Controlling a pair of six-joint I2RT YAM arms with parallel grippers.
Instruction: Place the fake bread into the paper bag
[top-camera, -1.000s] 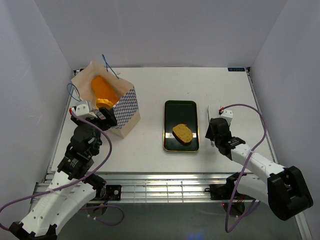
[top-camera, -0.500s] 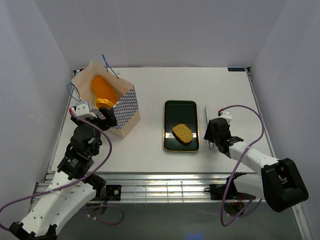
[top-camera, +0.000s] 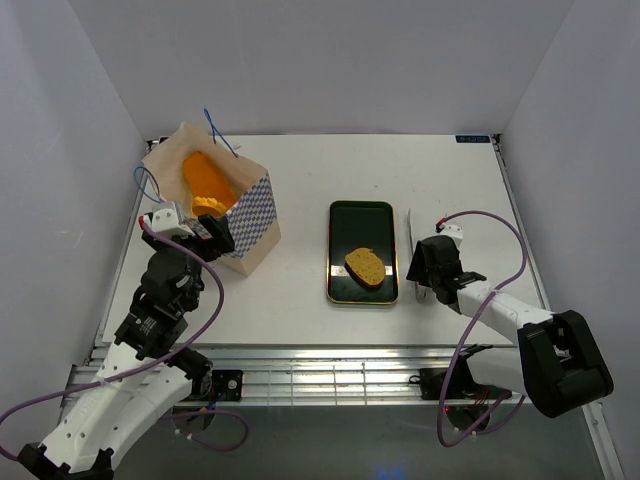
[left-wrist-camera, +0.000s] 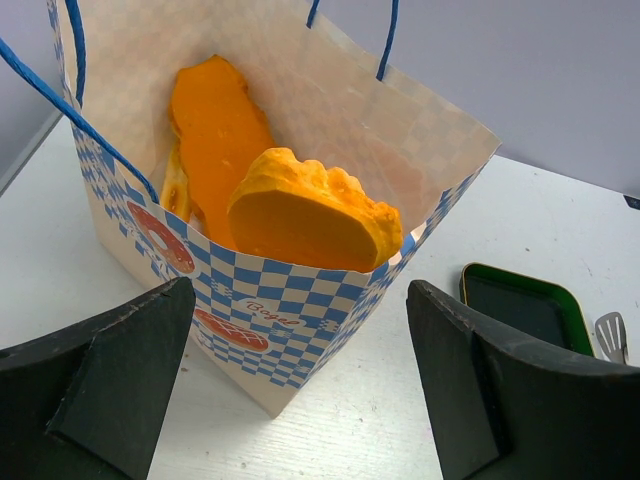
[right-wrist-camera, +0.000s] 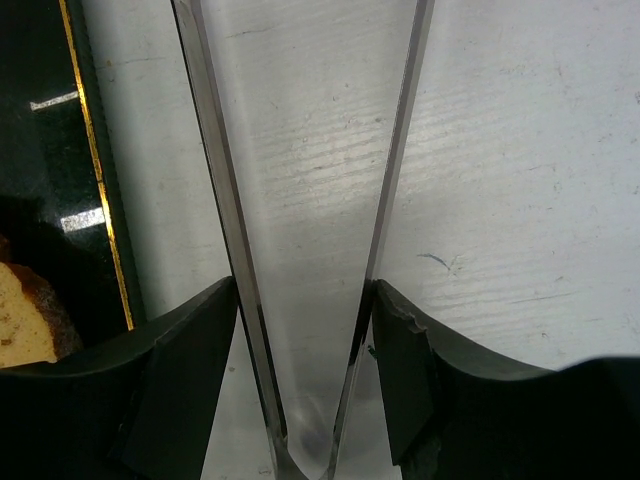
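Observation:
The paper bag (top-camera: 240, 215) stands open at the left and holds several orange fake breads (top-camera: 205, 185). In the left wrist view a long loaf (left-wrist-camera: 215, 130) and a ridged piece (left-wrist-camera: 310, 210) lean inside the bag (left-wrist-camera: 250, 310). A round bread slice (top-camera: 366, 267) lies on the black tray (top-camera: 362, 225). My left gripper (top-camera: 192, 228) is open and empty, just in front of the bag (left-wrist-camera: 300, 290). My right gripper (top-camera: 430, 268) is low on the table right of the tray. Its fingers (right-wrist-camera: 185, 370) press both arms of the silver tongs (right-wrist-camera: 300, 180).
The tongs (top-camera: 411, 222) lie along the tray's right edge, their tips pointing away from me. The tray rim (right-wrist-camera: 95, 200) and the slice (right-wrist-camera: 25, 315) show at the left of the right wrist view. White walls enclose the table on three sides.
My right arm has folded lower and its gripper has come down over the tongs. The left arm, bag and bread slice have not moved.

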